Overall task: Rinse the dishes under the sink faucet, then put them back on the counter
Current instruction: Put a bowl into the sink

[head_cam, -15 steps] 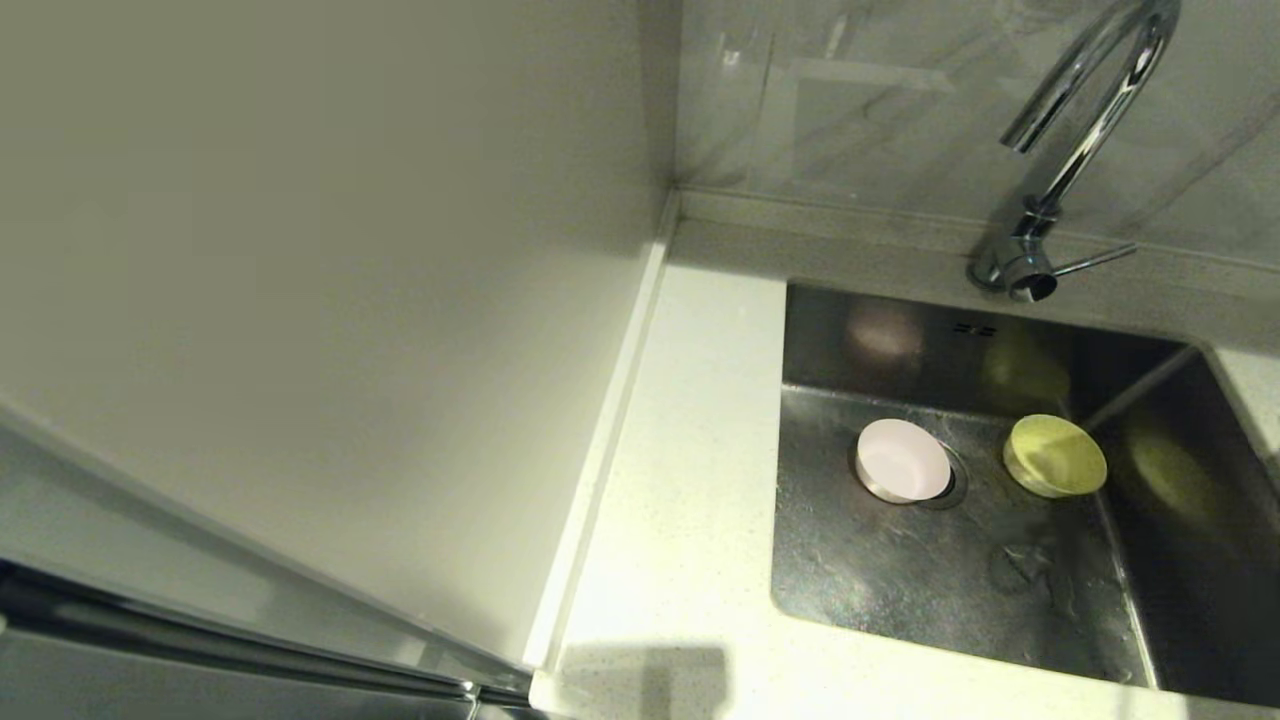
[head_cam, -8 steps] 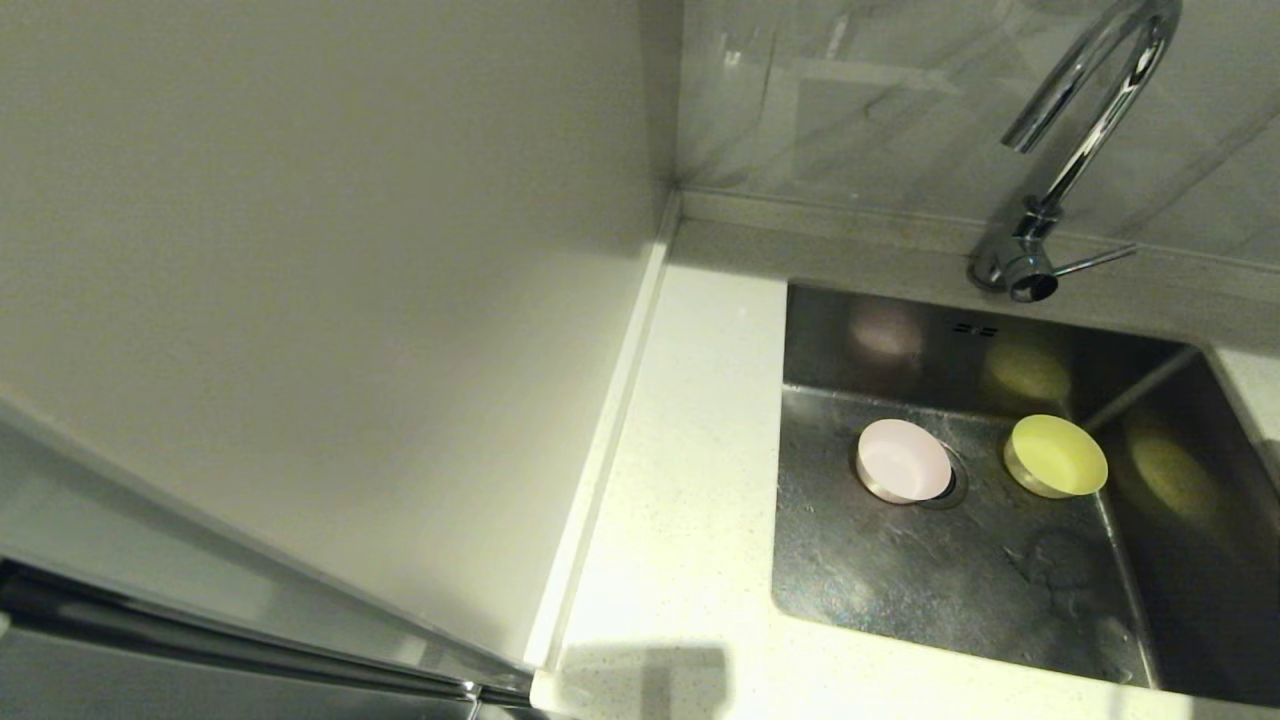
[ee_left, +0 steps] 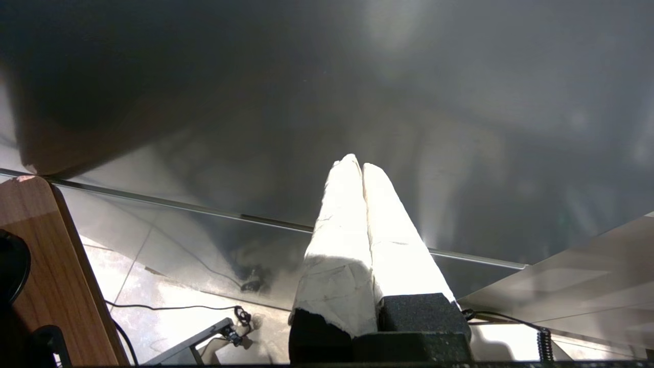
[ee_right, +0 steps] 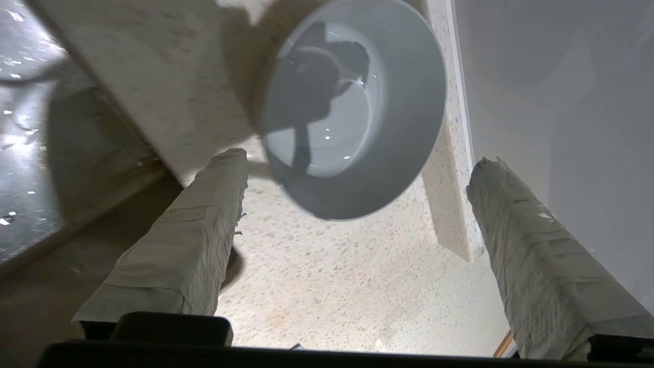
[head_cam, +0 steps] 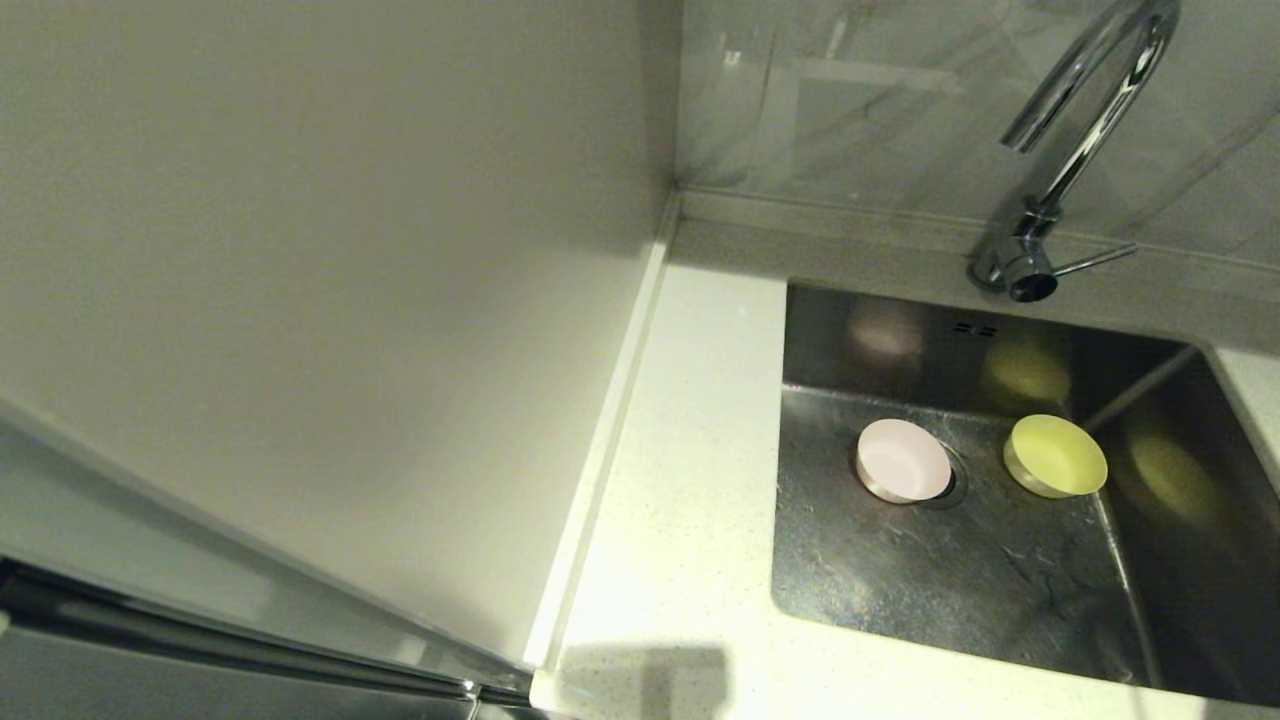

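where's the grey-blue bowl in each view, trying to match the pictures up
Head view: not in it; only the pink bowl and yellow bowl show, both in the sink.
Left wrist view: not in it; only the shut left gripper above the floor.
Right wrist view: the grey-blue bowl stands on the counter, beyond the open right gripper, apart from both fingers.
Shared landmark: the speckled counter beside the sink, in head and right wrist views.

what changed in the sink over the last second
Very little. The yellow bowl lost the shadow that lay on it, and still sits with its opening up, on the same spot of the sink floor. The wet sheen on the floor in front of it shifted. The pink bowl over the drain, the faucet and the counter stayed put. No claw enters the head view.
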Robot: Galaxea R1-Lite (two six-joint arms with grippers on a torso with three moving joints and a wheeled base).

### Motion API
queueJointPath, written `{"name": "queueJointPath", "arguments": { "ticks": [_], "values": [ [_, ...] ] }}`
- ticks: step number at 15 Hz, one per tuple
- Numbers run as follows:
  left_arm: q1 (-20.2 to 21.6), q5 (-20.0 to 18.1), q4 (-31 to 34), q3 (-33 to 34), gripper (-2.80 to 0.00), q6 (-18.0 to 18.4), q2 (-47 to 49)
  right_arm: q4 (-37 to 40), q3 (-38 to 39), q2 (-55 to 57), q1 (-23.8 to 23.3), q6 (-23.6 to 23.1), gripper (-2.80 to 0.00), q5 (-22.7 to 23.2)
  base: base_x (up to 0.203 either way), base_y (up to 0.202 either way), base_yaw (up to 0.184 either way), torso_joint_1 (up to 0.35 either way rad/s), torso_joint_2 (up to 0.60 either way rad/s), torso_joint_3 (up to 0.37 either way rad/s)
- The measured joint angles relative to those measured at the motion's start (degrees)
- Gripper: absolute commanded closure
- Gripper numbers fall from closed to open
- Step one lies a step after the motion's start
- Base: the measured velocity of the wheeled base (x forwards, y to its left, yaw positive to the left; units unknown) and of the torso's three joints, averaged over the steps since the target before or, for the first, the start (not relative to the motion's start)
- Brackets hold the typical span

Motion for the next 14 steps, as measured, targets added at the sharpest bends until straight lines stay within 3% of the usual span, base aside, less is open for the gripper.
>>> {"name": "queueJointPath", "arguments": {
  "ticks": [4,11,12,13,14],
  "values": [
    [0.00,0.00,0.02,0.00,0.00,0.00,0.00,0.06,2.52,2.33,-0.94,0.14,-2.80,0.70,0.000,0.000,0.000,0.000,0.00,0.000],
    [0.00,0.00,0.02,0.00,0.00,-0.02,0.00,0.08,4.16,5.73,-0.80,-0.44,-2.80,8.04,0.000,0.000,0.000,0.000,0.00,0.000],
    [0.00,0.00,0.02,0.00,0.00,0.00,0.00,0.03,3.91,6.37,-0.77,-0.48,-0.87,8.06,0.000,0.000,0.000,0.000,0.00,0.000],
    [0.00,0.00,0.02,0.00,0.00,-0.02,0.00,0.06,3.75,7.06,-0.69,-0.55,0.00,8.10,0.000,0.000,0.000,0.000,0.00,0.000],
    [0.00,0.00,0.02,0.00,0.00,0.00,0.00,0.00,3.61,7.66,-0.66,-0.66,0.00,8.11,0.000,0.000,0.000,0.000,0.00,0.000]
  ]
}}
